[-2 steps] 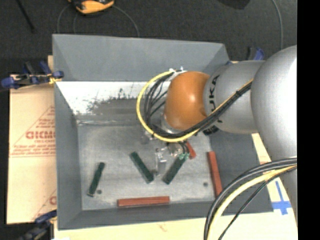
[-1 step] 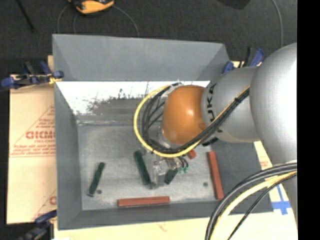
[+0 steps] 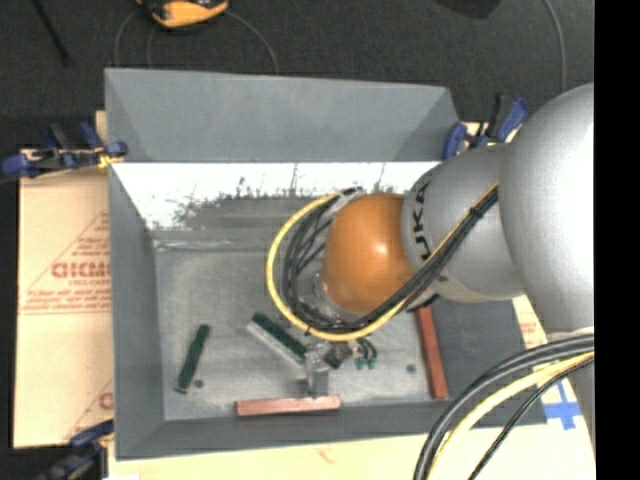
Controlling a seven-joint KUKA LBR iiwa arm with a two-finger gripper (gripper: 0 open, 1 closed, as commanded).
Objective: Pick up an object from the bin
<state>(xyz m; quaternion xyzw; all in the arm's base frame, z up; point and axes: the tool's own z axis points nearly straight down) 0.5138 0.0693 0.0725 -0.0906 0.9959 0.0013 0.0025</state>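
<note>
The gripper (image 3: 318, 373) hangs low near the bin's (image 3: 135, 298) front wall, just beside the crossed dark green bar (image 3: 272, 330) and grey bar (image 3: 268, 346) (how wide it stands I cannot tell beneath the orange wrist cover (image 3: 365, 248)), probably placed to take one.

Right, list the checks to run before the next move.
1. Gripper over the grey metal bin's front middle: ok.
2. Dark green flat bar and thin grey metal strip lie just left of it: ok.
3. Anything grasped: cannot tell; the orange wrist cover hides it.
4. Gap to the copper-brown flat bar at the front wall: cannot tell.
5. Dark green flat stick far left, out of the way: ok.
</note>
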